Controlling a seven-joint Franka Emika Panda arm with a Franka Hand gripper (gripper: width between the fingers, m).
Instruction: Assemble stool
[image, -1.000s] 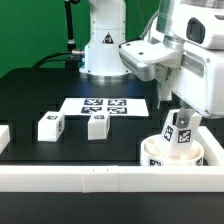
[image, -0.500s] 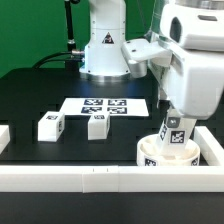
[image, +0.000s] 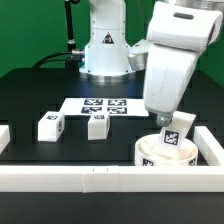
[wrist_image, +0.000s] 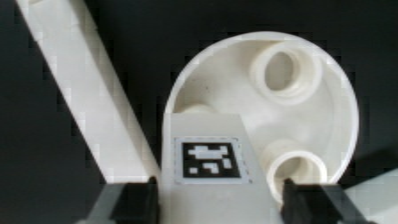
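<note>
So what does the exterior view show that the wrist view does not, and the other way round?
Only the exterior view: two loose legs on the table, the marker board behind them, and the arm.
Only the wrist view: two holes in the seat, and the fingers on either side of the third leg.
Both: the seat, the third leg on it in the gripper, and a rail beside the seat.
</note>
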